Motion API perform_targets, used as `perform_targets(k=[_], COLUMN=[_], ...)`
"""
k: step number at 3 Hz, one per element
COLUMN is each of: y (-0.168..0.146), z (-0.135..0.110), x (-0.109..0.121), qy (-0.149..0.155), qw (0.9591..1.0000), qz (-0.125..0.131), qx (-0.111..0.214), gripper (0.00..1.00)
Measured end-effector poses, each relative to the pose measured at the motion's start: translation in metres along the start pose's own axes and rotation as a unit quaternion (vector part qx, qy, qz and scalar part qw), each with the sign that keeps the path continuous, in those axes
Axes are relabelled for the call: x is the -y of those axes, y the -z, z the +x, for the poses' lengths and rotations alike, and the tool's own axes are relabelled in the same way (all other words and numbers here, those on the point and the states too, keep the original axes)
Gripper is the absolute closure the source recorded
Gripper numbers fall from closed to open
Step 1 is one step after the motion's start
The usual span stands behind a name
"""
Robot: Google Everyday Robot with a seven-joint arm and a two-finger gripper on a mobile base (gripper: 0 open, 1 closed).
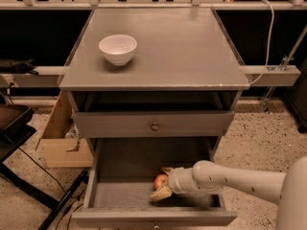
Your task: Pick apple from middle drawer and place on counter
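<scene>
Progress stands at the reach-and-grasp stage and no further. The wide, shallow grey wooden middle drawer [92, 188] is pulled out, so access is done. The small round red apple [160, 179] lies on the drawer's pale floor, near the centre.

The robot's two-finger gripper [163, 182], on its pale rounded arm [240, 181] reaching in from the right, is down inside the drawer. Its tan fingers [161, 194] are spread, one behind the apple and one in front, with the fruit between them. The jaws look open around the apple rather than clamped on it — whether the pads already touch its skin cannot be told.

By my reading the lift has not begun. Closing on the apple, raising it clear of the drawer's front wall and past the closed grey drawer front with its round dark knob [154, 124], and setting it down all remain. The broad flat matte grey counter [182, 47] holds only a small white ceramic bowl [118, 49] at its left — ample bare surface beside it for the apple.
</scene>
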State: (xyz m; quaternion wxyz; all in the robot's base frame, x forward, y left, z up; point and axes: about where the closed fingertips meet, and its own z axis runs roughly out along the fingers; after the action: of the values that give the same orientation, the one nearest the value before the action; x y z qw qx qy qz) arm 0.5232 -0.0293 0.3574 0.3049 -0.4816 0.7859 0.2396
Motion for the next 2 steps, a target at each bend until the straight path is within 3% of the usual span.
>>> perform_targets(k=[1, 2], y=[-0.0007, 0.0054], z=[0.0003, -0.0073], x=[0.0, -0.0021], qy=[-0.001, 0.003], qw=[1.0, 1.0], qz=[0.0, -0.002], qx=[0.0, -0.001], gripper=[0.49, 0.8])
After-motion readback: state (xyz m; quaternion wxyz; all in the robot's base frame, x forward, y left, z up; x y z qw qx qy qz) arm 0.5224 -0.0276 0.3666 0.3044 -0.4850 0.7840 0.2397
